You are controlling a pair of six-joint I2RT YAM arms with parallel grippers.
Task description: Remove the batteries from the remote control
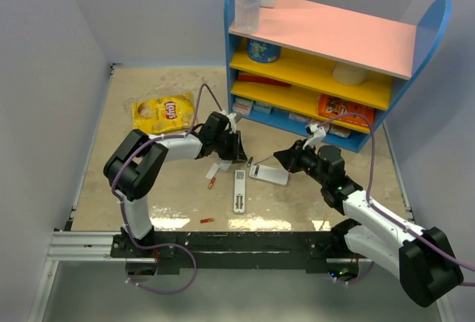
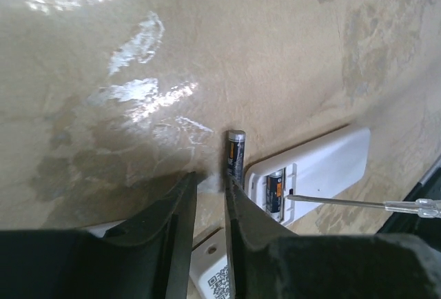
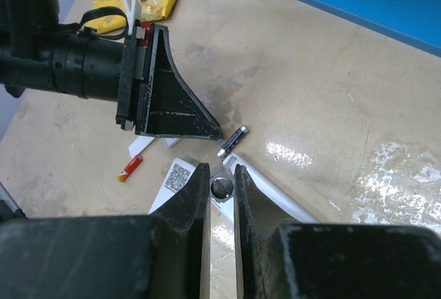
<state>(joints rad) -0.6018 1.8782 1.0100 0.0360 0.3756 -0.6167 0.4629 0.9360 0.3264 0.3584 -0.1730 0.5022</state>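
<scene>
Lying loose nearest the arm bases, one red-orange battery (image 1: pixel 207 220) rests on the table at about 7 o'clock from the slim remote control (image 1: pixel 239 191), well clear of it. A second red-orange battery (image 1: pixel 213 182) lies at the remote's 9 o'clock, near but not touching, with a small white cover piece (image 1: pixel 223 168) just beyond. With both cells out on the table, unloading that remote looks done, though the top view is too coarse to show whether its slot is empty.

At the remote's 2 o'clock sits a wider white device (image 2: pixel 324 165), and both arms attend to it. Its compartment is open. One dark battery (image 2: pixel 275 192) sits inside, and another dark battery (image 2: pixel 236 154) lies on the table just outside. One cell there looks left to come out.

The left gripper (image 2: pixel 209 178) has its jaws a narrow slit apart with nothing between them, and one fingertip is just beside the loose dark battery. The right gripper (image 3: pixel 220 169) is clamped tight on a thin stick (image 2: pixel 344 202), whose point reaches into the open compartment.

Farther off, a yellow chips bag (image 1: pixel 163 112) lies at 11 o'clock and a coloured shelf (image 1: pixel 439 14) stands at 1 o'clock.
</scene>
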